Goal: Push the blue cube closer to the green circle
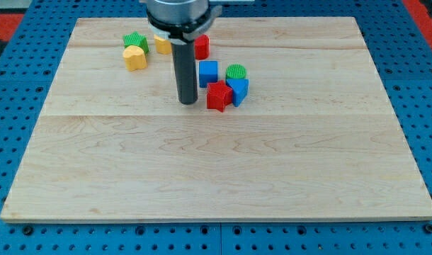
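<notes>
You have my tip on the wooden board, just to the view's left of the blue cube and the red star-shaped block. The green circle sits just right of the cube, with the blue triangular block below it. Toward the view's top left lie the green block, the yellow heart-shaped block, a yellow block and a red block.

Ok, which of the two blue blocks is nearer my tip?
The blue cube, just right of my tip. The other blue block lies farther right, beyond the red block, under the green circle.
</notes>
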Available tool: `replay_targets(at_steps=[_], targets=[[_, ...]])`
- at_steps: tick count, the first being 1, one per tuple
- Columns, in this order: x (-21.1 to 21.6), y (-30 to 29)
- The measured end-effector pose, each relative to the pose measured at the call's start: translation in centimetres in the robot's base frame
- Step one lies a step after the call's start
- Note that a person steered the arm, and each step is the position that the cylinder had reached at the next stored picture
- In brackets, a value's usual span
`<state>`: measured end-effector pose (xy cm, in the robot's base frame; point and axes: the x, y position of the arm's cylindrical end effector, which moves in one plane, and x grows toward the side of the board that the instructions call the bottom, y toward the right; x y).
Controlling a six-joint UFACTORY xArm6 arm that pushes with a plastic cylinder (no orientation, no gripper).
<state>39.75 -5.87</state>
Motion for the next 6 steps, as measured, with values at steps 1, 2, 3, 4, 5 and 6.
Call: replay_targets(at_steps=[1, 2, 3, 4, 5, 6], targets=[[-2.7, -2.6], [-6.8, -3.5], [-7.9, -1.5], [-7.8, 0.6], [-7.0, 0.8], [-5.9, 1.7]])
